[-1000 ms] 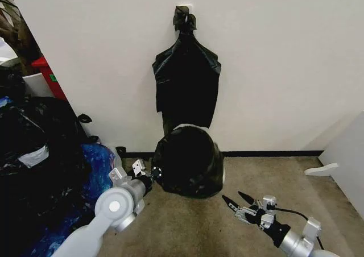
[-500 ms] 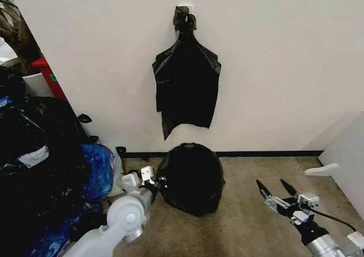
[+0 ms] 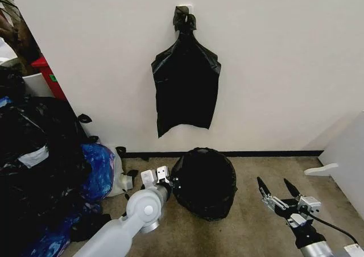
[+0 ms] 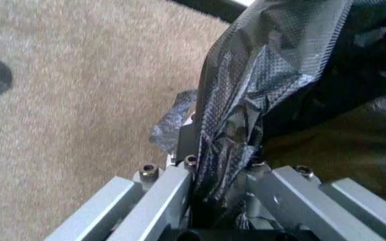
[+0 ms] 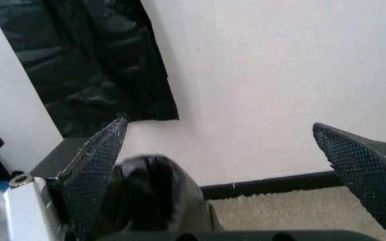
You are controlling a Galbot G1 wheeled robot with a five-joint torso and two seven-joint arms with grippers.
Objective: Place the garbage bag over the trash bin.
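The garbage bag (image 3: 206,182), thin glossy black film, is draped over the rim of the trash bin, its round mouth open, on the carpet below the wall. The trash bin is hidden under it. My left gripper (image 3: 169,180) is at the bin's left side, shut on a wrinkled fold of the garbage bag (image 4: 240,125); in the left wrist view the film runs between the left gripper's (image 4: 220,168) closed jaws. My right gripper (image 3: 273,183) hovers open to the right of the bin, apart from it. In the right wrist view the right gripper (image 5: 220,126) has its fingers spread wide, with the garbage bag (image 5: 149,193) low beside one finger.
A flat black bag with a knotted top (image 3: 185,89) hangs on the wall above. A heap of black bags (image 3: 34,154), a blue bag (image 3: 98,167) and a red box (image 3: 49,75) crowd the left. A white object (image 3: 322,169) lies at the right by a white panel.
The bag-covered bin has shifted right and nearer to me, off the hanging bag's lower edge. My left gripper went right with it. My right gripper drew back to the right.
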